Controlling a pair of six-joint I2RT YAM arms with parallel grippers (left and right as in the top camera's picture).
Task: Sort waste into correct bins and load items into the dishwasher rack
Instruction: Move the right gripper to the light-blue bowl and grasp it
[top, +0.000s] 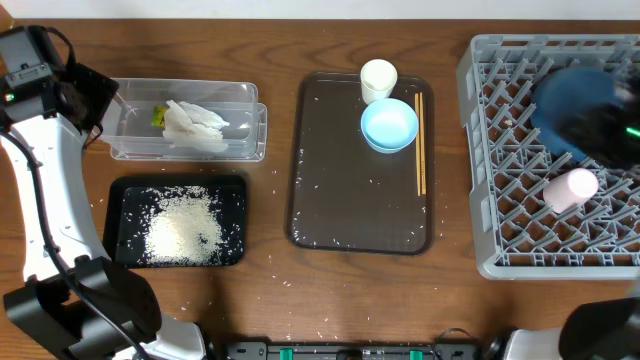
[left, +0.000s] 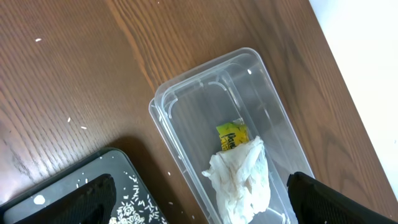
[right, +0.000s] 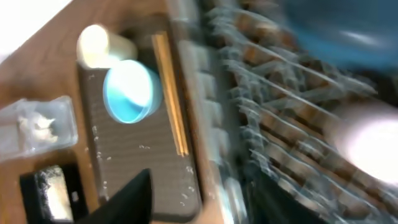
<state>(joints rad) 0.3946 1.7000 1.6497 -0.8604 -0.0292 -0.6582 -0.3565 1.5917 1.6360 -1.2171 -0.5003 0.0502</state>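
Left claw (left: 200, 186): fingers spread wide, nothing between them, over the clear tub (top: 240, 95).
Clear tub: far left on the tabletop (top: 450, 295); holds the crumpled tissue (top: 195, 127) with the snack wrapper (top: 158, 117) touching it.
Black tray (top: 115, 215): just near of the tub; holds the rice heap (top: 185, 232).
Brown tray (top: 350, 195): centre; white cup (top: 378, 77) touching the light-blue bowl (top: 389, 126), chopsticks (top: 420, 145) just right of the bowl.
Rack (top: 478, 170): right; the pink cup (top: 570, 188) seems to lie on its side inside.
Dark-blue dish (top: 570, 100): blurred, over the rack's far part.
Right claw (top: 608, 135): at the dish, badly blurred; cannot tell whether it is spread or pinching.
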